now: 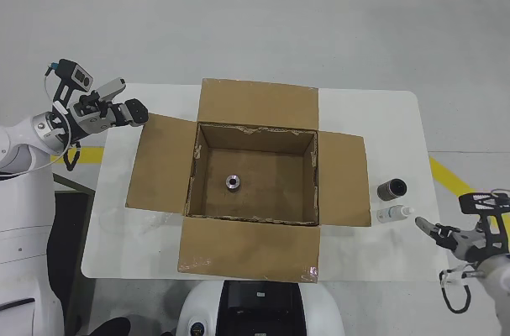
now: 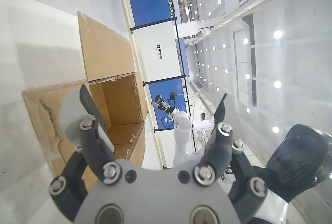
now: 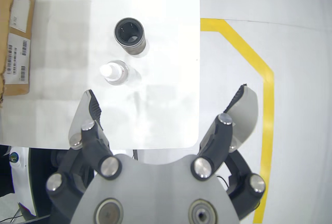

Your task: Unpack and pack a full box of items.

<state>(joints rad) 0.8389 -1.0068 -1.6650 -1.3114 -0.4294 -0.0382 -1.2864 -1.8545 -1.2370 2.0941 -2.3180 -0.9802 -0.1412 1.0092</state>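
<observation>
White surface (image 1: pixel 364 118): a rounded-corner top carries everything in play.
Cardboard box (image 1: pixel 263 197): sits mid-surface with all four flaps (image 1: pixel 259 102) folded out flat and its cavity nearly bare.
Left end effector (image 2: pixel 153 91): hangs off the far left corner of the surface, just beyond the left flap (image 1: pixel 158 164), fingers spread wide and holding nothing.
Right end effector (image 3: pixel 166 89): hovers past the right edge of the surface, fingers spread wide and empty, facing the two unpacked items.
Black cylinder (image 1: pixel 393 187): stands upright just beside the right flap (image 1: pixel 343 181), its open end facing up.
Clear bottle (image 1: pixel 393 213): stands upright just beside the black cylinder on the robot's side, white cap pointing up.
Small metal ring (image 1: pixel 233 181): sits alone on the box floor, left of centre and apart from every wall.
Stage: packing looks under way, with the small metal ring already in the box.
Risk: both upright items could tip over if a finger clips one, and the right edge is near. They stand close together, so wide fingers closing on one may shove the other. The small metal ring sits low and flat, so a grasp could slip off it or scrape the cardboard floor.
</observation>
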